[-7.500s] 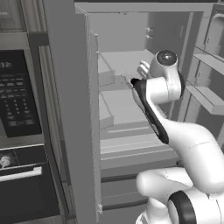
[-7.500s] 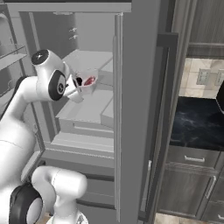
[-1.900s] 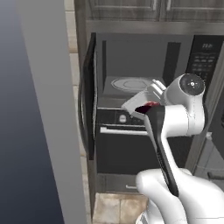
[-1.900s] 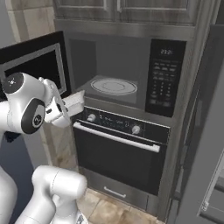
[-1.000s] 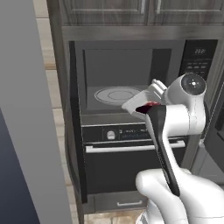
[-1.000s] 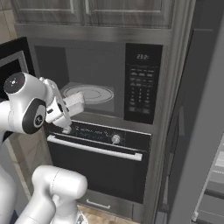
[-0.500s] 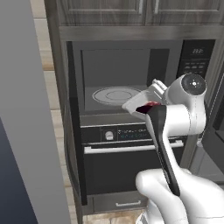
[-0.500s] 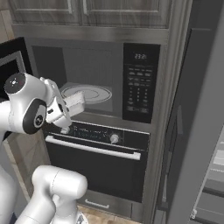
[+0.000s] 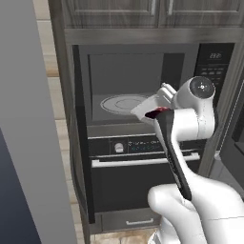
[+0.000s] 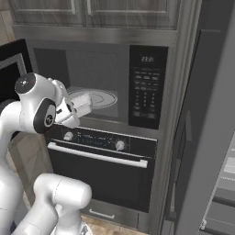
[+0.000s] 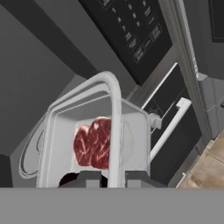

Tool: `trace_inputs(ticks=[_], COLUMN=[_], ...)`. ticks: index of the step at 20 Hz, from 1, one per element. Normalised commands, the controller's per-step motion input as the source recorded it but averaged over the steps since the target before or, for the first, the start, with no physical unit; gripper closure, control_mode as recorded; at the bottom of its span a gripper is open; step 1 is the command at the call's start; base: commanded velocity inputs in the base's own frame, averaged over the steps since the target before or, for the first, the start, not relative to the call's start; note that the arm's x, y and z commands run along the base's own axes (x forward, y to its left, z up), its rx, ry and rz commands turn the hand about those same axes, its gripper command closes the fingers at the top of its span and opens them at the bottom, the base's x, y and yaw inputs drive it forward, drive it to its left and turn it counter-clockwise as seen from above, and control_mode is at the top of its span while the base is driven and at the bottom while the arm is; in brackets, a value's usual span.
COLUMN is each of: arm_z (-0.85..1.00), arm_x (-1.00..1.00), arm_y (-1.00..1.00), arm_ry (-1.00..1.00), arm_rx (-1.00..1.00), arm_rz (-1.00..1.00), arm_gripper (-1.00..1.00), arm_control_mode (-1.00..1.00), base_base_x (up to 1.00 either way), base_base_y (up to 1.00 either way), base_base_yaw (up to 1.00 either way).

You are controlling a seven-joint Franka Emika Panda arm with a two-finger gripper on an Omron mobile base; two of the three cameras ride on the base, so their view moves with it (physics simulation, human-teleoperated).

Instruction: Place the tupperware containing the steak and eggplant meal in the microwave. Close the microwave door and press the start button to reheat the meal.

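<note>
**A:** Where was the tupperware (image 11: pixel 92 135) when you looked?

**B:** Up in the air, just in front of the microwave (image 9: pixel 128 86), near the lip of its open cavity. The claw (image 11: pixel 111 177) had it by one rim: in the hand view the two fingertips (image 11: pixel 89 178) sat narrow on either side of the tub's near wall, so it was closed on the tub.

**A:** And the food?

**B:** The steak and eggplant meal (image 11: pixel 94 142) lay in the tub's bottom, a red marbled slab with a dark lump beside it at the claw end. From the left base view a red and dark patch showed at the tub's edge (image 9: pixel 155 113).

**A:** Was the tub level?

**B:** Tilted, as far as the left base view showed, its far end toward the microwave raised a little.

**A:** What of the microwave itself?

**B:** Its cavity stood open, grey inside, with the round turntable (image 9: pixel 121 102) bare on its floor. The microwave door (image 9: pixel 81 138) was swung out to the left of the cavity, seen edge-on. The keypad strip (image 10: pixel 147 87) with its clock sat to the right of the cavity.

**A:** Anything below?

**B:** The oven (image 10: pixel 98 160) directly under the microwave, with its knobs (image 10: pixel 120 145) and horizontal silver bar (image 10: pixel 96 155). The tub hung above that knob row, in front of the microwave.
</note>
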Motion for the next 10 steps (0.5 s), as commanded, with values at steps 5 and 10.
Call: trace_inputs(ticks=[5,10], arm_z=[-0.08,-0.25], arm_x=[0.47,0.55], arm_y=[0.01,0.21], arm_ry=[0.0,-0.03], arm_rx=[0.0,0.0], arm_rz=[0.0,0.0], arm_gripper=[1.0,1.0], arm_control_mode=[-1.0,-1.0], base_base_x=[0.0,0.0], base_base_y=[0.0,0.0], base_base_yaw=[0.0,0.0])
